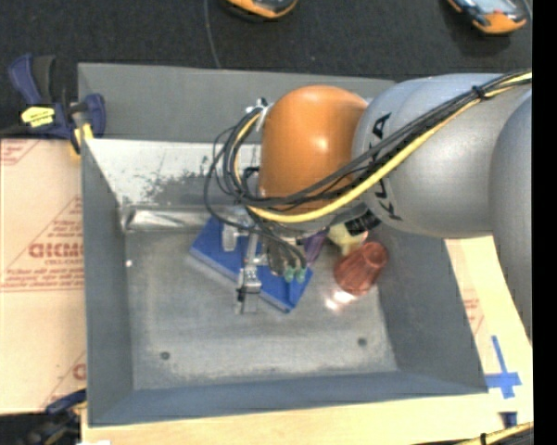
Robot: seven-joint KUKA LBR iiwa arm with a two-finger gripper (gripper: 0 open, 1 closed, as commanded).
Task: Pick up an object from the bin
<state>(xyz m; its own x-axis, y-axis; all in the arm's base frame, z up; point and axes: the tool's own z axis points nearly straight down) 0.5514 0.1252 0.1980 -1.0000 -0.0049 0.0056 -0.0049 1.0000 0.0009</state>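
Observation:
My gripper (249, 290) hangs below the orange cover, over the middle of the bin floor. Its fingers reach down onto a flat blue object (218, 248) that lies tilted beneath it. Just to the right of the gripper lies a red cup (359, 268) on its side. Behind the cup peeks a small yellow piece (345, 238), and a purple bit (311, 246) shows at the blue object's right end.
The arm and its orange cover with cables hide the back right of the bin. The bin's front and left floor show bare grey metal.

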